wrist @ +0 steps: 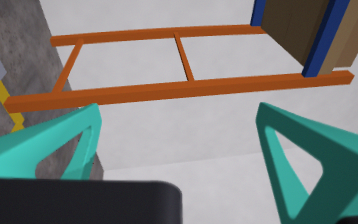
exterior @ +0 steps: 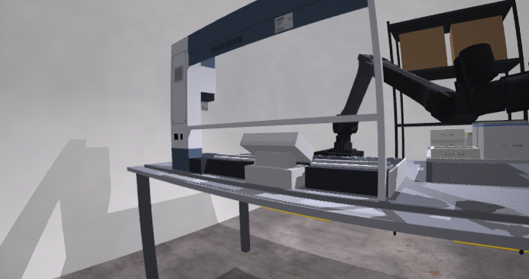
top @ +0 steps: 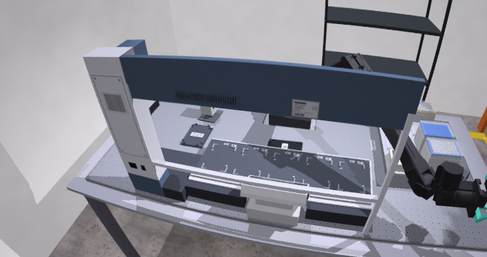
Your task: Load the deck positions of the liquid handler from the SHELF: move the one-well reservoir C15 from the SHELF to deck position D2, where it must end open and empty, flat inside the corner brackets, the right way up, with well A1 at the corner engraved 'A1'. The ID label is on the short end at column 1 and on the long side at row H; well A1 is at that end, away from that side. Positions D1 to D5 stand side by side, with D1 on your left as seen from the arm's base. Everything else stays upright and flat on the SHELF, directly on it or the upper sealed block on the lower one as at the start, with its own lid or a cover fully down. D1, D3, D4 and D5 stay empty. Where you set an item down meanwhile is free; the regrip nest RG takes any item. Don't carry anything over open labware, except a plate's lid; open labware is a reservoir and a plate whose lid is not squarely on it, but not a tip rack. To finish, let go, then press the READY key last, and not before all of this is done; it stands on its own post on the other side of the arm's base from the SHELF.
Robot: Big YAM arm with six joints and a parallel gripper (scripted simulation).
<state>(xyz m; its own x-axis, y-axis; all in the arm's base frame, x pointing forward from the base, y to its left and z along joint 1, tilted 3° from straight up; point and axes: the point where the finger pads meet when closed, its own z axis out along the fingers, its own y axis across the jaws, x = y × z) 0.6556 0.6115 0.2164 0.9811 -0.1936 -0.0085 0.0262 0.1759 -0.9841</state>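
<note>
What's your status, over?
Gripper wide open, empty, pointing away from the shelf items. Deck bare. Reservoir C15 not picked out.

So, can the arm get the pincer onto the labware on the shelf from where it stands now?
Probably yes: the pincer is wide open and empty, beside the shelf labware, with nothing seen between; it points away, so it must turn back.

Tool (wrist: pixel 177 145) wide open, nothing betw. fingers; orange rack (wrist: pixel 180 90) ahead; handler's front post (top: pixel 390 179) blocks deck (top: pixel 281 165) leftward.
</note>
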